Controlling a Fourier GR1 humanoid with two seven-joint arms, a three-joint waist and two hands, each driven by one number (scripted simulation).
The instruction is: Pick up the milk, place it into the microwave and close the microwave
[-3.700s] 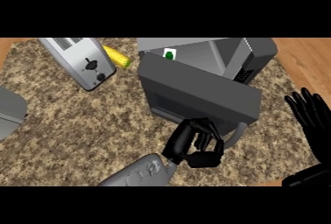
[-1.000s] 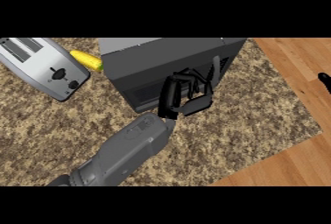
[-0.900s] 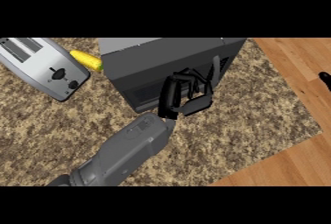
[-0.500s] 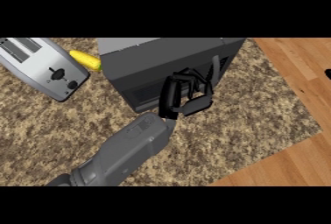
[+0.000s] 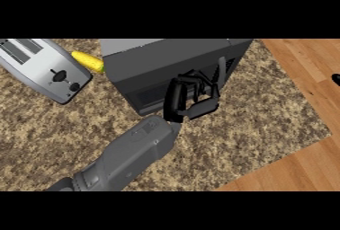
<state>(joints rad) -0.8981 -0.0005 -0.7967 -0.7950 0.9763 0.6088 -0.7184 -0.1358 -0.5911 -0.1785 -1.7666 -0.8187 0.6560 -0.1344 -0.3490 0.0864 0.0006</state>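
Looking down from the head view, the microwave (image 5: 174, 63) fills the upper middle of the speckled counter (image 5: 60, 130), with a toaster (image 5: 41, 67) at upper left and a yellow item (image 5: 88, 61) wedged between them. Open counter lies below and right, up to the wooden floor (image 5: 299, 152). The left hand (image 5: 188, 96) rests against the microwave's front, fingers curled, gripping nothing visible. Milk cannot be seen. Only a dark tip of the right hand (image 5: 336, 79) shows at the right edge; its fingers cannot be told.
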